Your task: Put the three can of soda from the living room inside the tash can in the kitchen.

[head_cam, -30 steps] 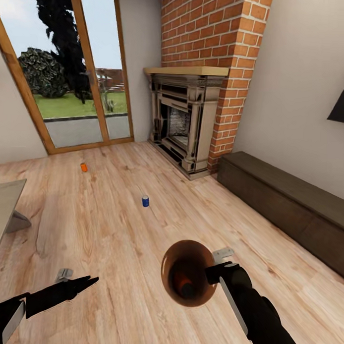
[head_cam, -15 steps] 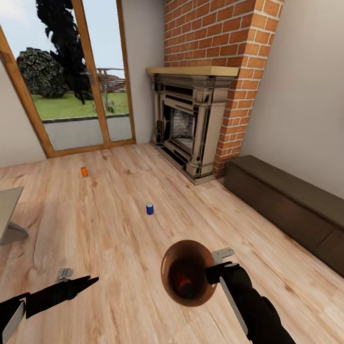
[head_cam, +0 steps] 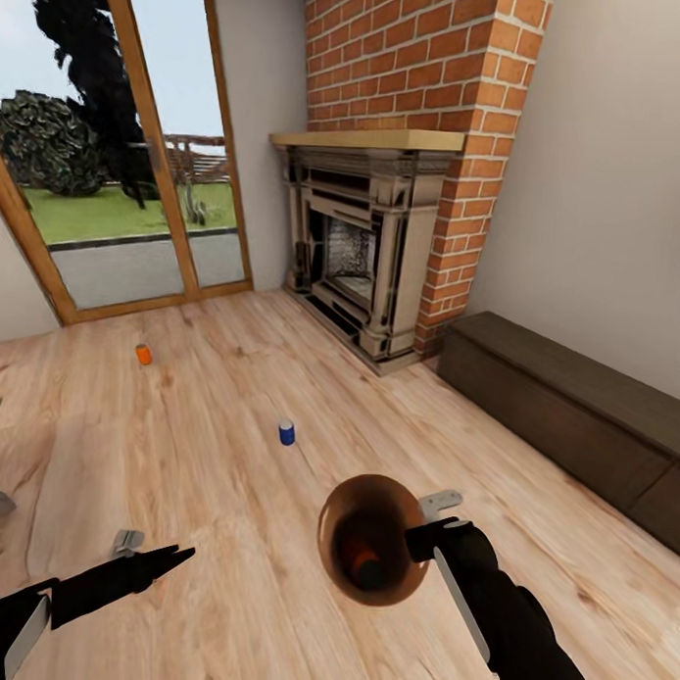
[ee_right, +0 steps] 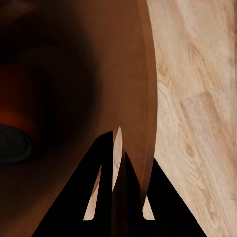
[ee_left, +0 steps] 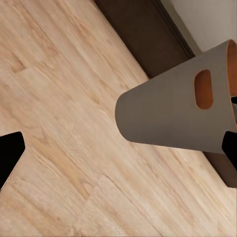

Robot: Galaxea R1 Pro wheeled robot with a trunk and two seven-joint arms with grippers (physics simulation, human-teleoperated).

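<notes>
— Wood floor (head_cam: 226,513) of the living room; where are the cans?
— Blue can (head_cam: 287,432) and orange can (head_cam: 143,354) stand apart on it. My right tool (head_cam: 419,541) pinches the tash can (head_cam: 372,537) rim, copper inside, an orange can (head_cam: 355,554) lying in it. My left tool (head_cam: 181,553) is open, empty.

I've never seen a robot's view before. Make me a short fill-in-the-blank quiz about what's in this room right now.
1. The right gripper clamps the rim of the ____.
2. The can nearest the robot on the floor is ____.
3. The orange can stands nearer the glass ____ than the fireplace.
4. Inside the bucket lies an ____ can.

Missing words: bucket; blue; doors; orange
</notes>
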